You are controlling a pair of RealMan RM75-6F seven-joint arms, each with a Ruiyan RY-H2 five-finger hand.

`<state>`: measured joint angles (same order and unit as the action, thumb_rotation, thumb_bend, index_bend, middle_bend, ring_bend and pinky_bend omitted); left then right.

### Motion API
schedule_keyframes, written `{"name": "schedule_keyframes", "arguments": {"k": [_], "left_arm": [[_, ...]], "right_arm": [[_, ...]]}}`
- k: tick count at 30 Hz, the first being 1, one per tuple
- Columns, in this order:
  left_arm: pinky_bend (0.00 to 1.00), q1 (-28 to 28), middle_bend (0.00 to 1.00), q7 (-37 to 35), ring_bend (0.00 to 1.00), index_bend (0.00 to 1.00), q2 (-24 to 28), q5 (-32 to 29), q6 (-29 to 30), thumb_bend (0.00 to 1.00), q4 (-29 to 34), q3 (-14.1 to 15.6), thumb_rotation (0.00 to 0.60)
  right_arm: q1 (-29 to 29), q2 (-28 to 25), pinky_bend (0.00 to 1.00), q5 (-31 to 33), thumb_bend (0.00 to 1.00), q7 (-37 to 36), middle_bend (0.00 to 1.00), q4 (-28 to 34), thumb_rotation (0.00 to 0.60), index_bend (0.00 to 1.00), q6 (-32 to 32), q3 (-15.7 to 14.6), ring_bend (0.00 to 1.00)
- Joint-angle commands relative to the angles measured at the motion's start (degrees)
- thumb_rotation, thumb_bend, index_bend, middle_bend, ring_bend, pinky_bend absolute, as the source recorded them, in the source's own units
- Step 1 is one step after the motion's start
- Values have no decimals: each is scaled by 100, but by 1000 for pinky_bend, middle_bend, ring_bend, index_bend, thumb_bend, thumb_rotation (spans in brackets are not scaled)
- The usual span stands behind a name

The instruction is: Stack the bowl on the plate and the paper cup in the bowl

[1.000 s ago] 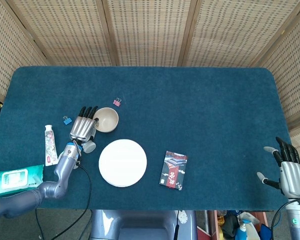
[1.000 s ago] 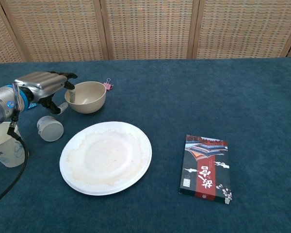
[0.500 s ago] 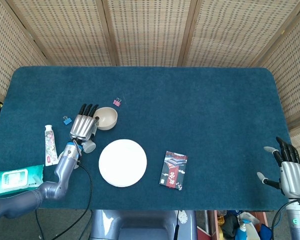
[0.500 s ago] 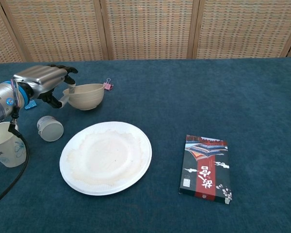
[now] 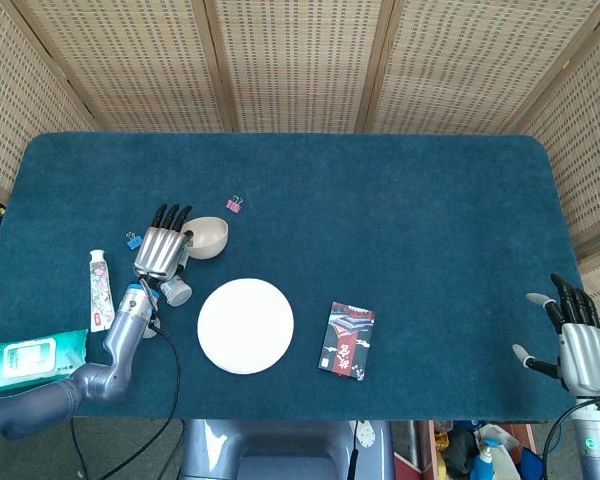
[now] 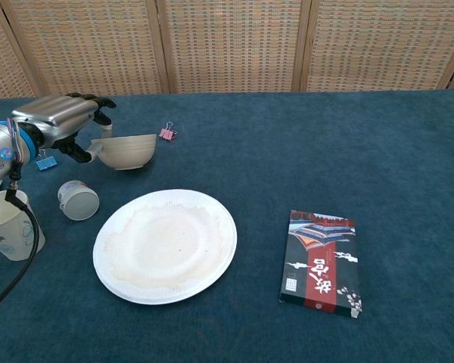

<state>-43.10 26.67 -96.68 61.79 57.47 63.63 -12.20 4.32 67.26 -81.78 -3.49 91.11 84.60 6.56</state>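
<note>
Bowl (image 6: pixel 125 150): gripped at its rim by the left hand (image 6: pixel 58 121) fingers, seemingly lifted off the surface, near its left edge.
Plate (image 6: pixel 165 244): bare.
Paper cup (image 6: pixel 10 226): untouched; both stackings remain.
Right hand (image 5: pixel 584 345): fingers spread, idle.

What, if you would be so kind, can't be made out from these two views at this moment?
- Paper cup: cut off by the chest view's left edge; in the head view the left arm hides it.
- Left hand on the bowl: its back hides how the fingers grip the rim.
- Right hand: outside the chest view.
- Print on the toothpaste tube and wipes pack: too small.
</note>
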Motion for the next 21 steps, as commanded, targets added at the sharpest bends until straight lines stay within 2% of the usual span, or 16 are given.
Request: {"name": "schedule_keyframes", "arguments": {"k": [1,13,21], "left_arm": [[0,-14,75,-66,0,629,41,91,79,542,73,-35,600],[0,-46,75,-197,0,663,121,361,287,543,263,-74,600],[0,-65,75,-204,0,666,277,710,517,543,819,-33,600]], "right_arm": [[1,-4,0,3,148,-16,0,-2,600,223,-2,4,0],[-10,-16,0,-3,148,-42,0,18,600,223,19,7,0],[-13,-17,0,18,149,-29,0,24,600,223,22,18,0]]}}
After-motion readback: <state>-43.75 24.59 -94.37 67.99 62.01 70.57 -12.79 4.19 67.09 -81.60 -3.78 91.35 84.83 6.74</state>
